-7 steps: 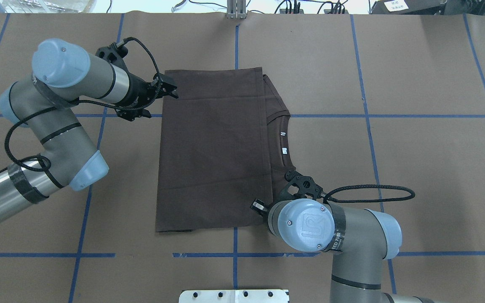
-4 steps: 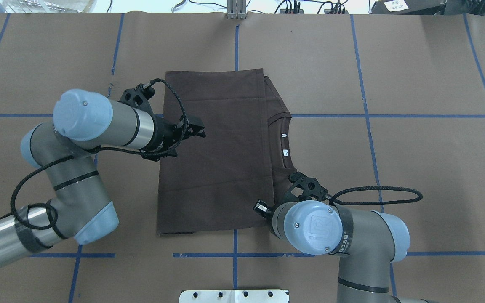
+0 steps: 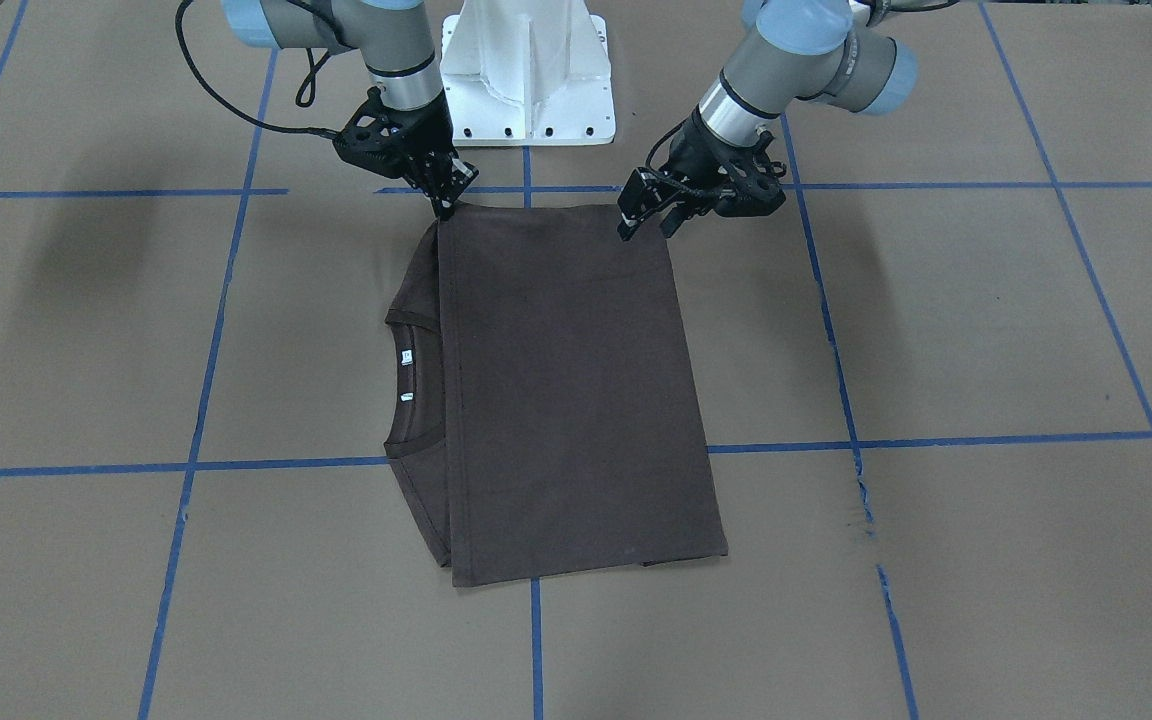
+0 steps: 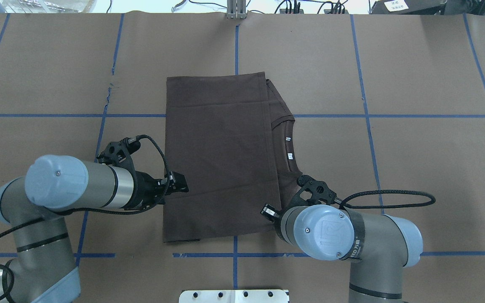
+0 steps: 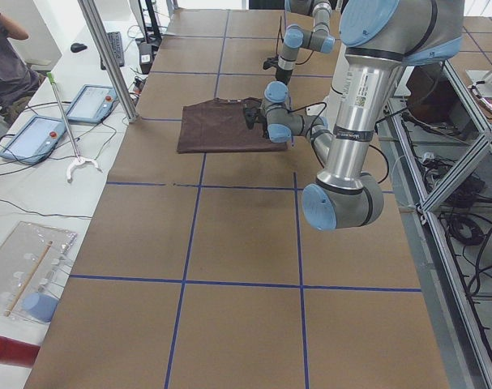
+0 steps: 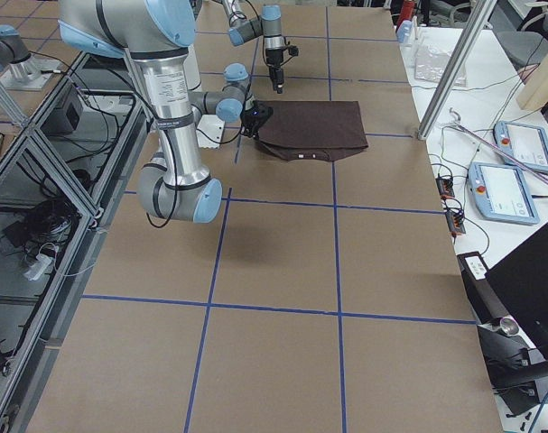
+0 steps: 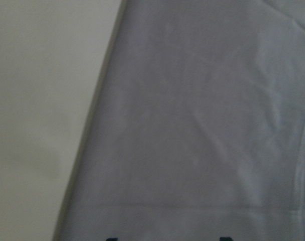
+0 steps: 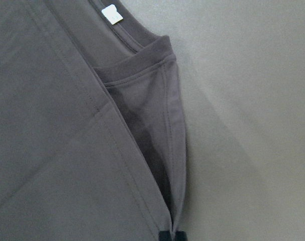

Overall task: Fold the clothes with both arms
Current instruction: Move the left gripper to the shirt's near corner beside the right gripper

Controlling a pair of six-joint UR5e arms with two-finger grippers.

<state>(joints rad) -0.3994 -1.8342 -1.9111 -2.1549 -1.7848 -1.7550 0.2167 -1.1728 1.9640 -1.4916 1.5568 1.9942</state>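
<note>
Fingers of my right gripper (image 3: 444,203) are pinched on the near right corner of the shirt (image 4: 219,151), and those of my left gripper (image 3: 651,225) are spread wide, empty, over its near left corner. It lies flat mid-table, already folded to a rectangle, with the collar (image 4: 283,122) peeking out on the right. I judge at least one fold remains. A second ago my left gripper was at the far left corner
</note>
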